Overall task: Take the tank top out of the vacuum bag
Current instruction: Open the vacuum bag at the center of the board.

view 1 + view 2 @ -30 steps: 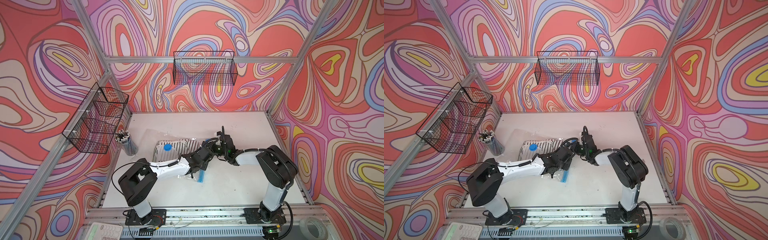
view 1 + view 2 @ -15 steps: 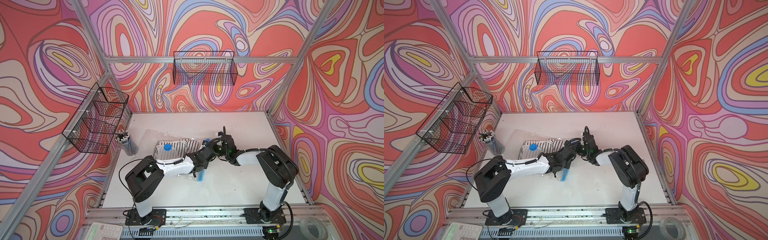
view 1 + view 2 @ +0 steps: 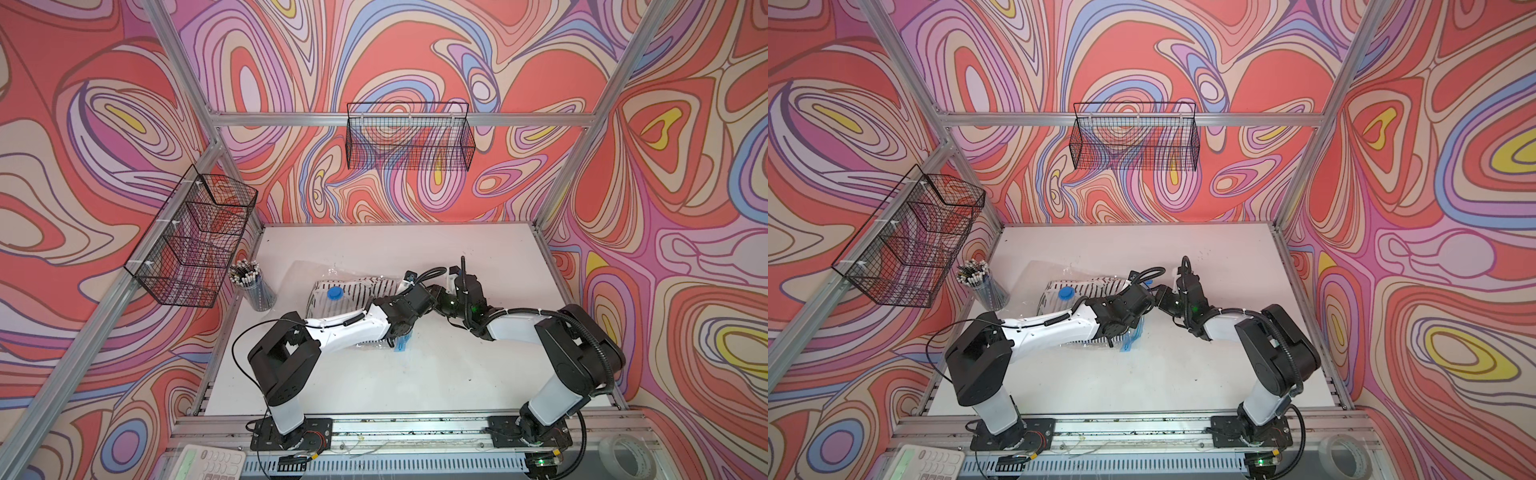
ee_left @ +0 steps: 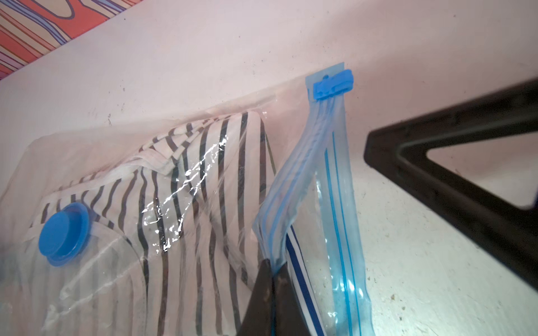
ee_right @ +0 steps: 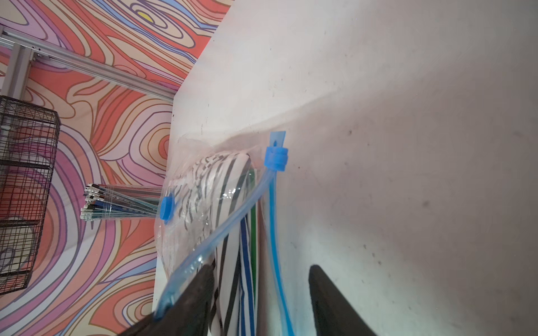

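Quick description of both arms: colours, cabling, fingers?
Left arm and right arm match: white link shells, black joint housings. Black corrugated conduit on the right, a thin black cable loop on the left. Green light at the right wrist. Fingers are black and tapered.

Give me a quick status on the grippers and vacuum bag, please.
Left gripper shut on vacuum bag, upper zip lip. Right gripper open by bag mouth, outside bag. No obstruction seen.

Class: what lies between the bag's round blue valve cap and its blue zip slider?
The striped tank top, folded inside the clear vacuum bag, fills the stretch from valve cap to slider, seen in the left wrist view.
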